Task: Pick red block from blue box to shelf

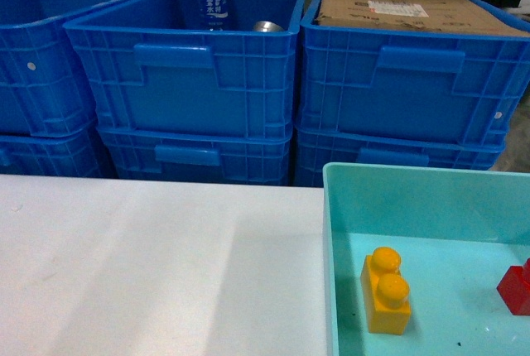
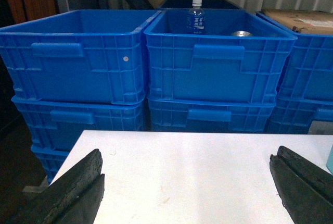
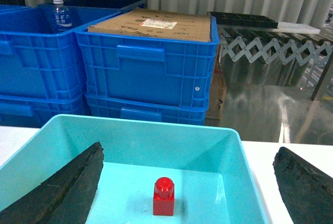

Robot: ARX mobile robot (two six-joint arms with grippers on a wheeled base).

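The right gripper [image 3: 187, 182] hangs with jaws spread wide over the blue box [image 3: 62, 130], the red block [image 3: 163, 197] upright on its floor below them. The left gripper [image 2: 187, 182] gapes wide above the white table [image 2: 192, 166]. A yellow brick [image 1: 386, 291] sits left of the block, dark-blue crates [image 1: 186, 83] stacked beyond

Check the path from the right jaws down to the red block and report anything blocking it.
Nothing visible blocks it. The red block stands alone on the blue box floor, below the open jaws of the right gripper; the yellow brick sits well aside.
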